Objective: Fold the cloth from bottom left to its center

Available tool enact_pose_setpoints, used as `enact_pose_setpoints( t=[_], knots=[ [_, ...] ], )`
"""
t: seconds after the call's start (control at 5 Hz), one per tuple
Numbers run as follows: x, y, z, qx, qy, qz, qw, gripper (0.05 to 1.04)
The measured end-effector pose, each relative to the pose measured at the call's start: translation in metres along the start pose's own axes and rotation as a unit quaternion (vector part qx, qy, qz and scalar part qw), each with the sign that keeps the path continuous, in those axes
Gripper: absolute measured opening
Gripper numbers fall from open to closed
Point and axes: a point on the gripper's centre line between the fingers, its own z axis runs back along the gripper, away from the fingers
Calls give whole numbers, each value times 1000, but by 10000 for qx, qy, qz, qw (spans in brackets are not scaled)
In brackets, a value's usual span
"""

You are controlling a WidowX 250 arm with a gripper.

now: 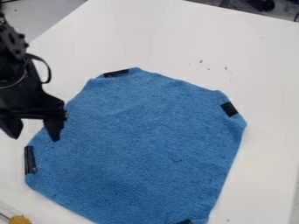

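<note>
You've got a white worktop (265, 70), grey surface (35, 15) beyond its upper-left edge, dark clutter (262, 5) past top right. Your blue cloth (140, 140) lies flat mid-worktop, running off the bottom edge; one side slants down-left from the right corner, long axis unclear. Your gripper (35, 138) is released, fingers apart, at the cloth's left side. Black strips (229, 109) mark its corners.

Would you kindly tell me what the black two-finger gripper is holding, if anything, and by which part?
Nothing is held: the gripper is open, near the picture-left edge of the blue fabric cloth.
</note>
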Motion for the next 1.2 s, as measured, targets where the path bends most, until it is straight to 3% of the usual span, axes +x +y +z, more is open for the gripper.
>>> enact_pose_setpoints(
  t=[0.4,0.8,1.0,1.2],
  knots=[
    [-12,28,-29,-166,315,156,9992,1001],
    [-18,47,-55,-394,304,312,9983,1002],
    [-6,50,-58,-438,175,354,9983,970],
    [0,48,-60,-453,121,326,9984,849]
  ],
)
